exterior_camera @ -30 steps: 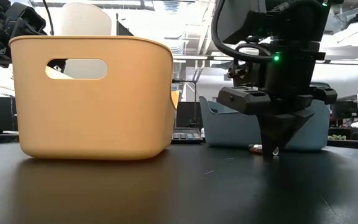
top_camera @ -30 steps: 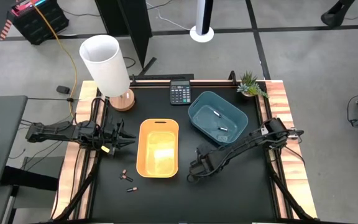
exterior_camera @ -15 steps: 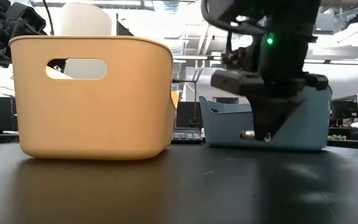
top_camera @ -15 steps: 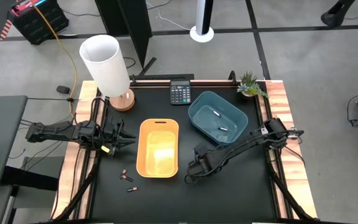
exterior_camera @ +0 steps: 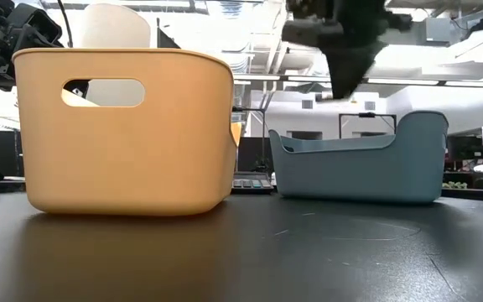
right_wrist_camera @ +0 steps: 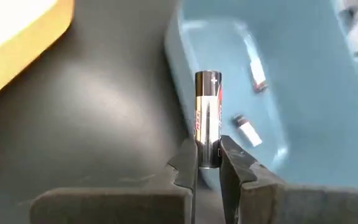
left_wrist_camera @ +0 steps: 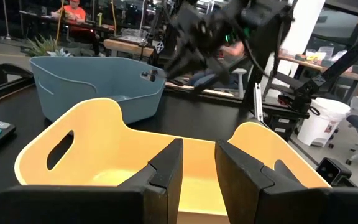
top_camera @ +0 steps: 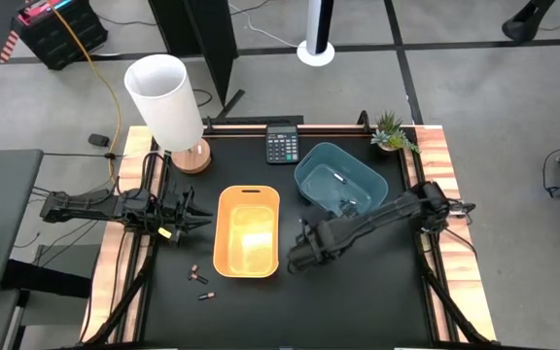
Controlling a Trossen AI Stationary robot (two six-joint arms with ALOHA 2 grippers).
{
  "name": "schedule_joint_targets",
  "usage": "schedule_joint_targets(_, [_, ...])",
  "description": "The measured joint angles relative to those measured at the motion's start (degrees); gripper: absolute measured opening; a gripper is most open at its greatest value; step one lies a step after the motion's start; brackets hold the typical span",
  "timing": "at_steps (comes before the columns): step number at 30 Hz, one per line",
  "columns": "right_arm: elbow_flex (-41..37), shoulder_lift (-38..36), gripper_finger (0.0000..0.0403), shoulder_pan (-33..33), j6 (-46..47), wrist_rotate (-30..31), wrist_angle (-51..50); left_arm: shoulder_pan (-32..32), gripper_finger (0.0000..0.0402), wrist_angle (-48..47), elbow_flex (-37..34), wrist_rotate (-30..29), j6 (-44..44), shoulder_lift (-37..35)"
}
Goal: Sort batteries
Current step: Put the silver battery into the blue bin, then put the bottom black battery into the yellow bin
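My right gripper (right_wrist_camera: pixel 208 163) is shut on a silvery battery with red print (right_wrist_camera: pixel 207 112), raised above the table between the yellow bin (top_camera: pixel 248 231) and the blue bin (top_camera: pixel 340 180); the low view shows it high up (exterior_camera: pixel 340 84). Two white batteries (right_wrist_camera: pixel 246 130) lie on the blue bin's floor. Three dark brownish batteries (top_camera: pixel 200 280) lie on the black table near the yellow bin's near-left corner. My left gripper (top_camera: pixel 197 219) waits open at the yellow bin's left side. My right gripper pinches the silvery battery between its two fingers at one end (right_wrist_camera: pixel 208 149); the rest of the battery sticks out past the fingertips. The fingers (exterior_camera: pixel 342 71) point down from above. The battery is lifted clear of the table.
A black calculator (top_camera: pixel 281 146) lies at the far edge, with a white lamp on a wooden base (top_camera: pixel 168 97) at the far left corner and a small plant (top_camera: pixel 392 131) at the far right. Bare black table (top_camera: pixel 358 282) shows near the right arm.
My right gripper has risen from the table top, staying shut on the silvery battery, which has gone from lying on the table to being lifted clear. In the low view the gripper climbs from table level to above the blue bin's rim.
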Motion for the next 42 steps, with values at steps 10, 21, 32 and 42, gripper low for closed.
schedule_joint_targets(10, [-1.6, -6.9, 0.0049, -14.0, -20.2, 0.2, 2.5, 0.0, 0.009, -0.1, 0.0, 0.0, -1.3, 0.0])
schedule_joint_targets(21, [-2.0, -7.2, 0.0198, -22.9, -37.0, -2.8, 5.7, 0.0, 0.009, -0.5, 0.0, 0.0, -3.6, 0.0])
schedule_joint_targets(32, [-2.0, -12.1, 0.027, -22.3, -48.6, 4.8, 10.5, -5.6, 0.0114, -5.5, 4.6, 1.4, -2.2, 7.0])
schedule_joint_targets(42, [-2.0, -20.8, 0.027, -16.0, -54.9, 6.3, 18.8, -15.9, 0.019, -19.6, 16.2, -4.3, -5.0, 18.0])
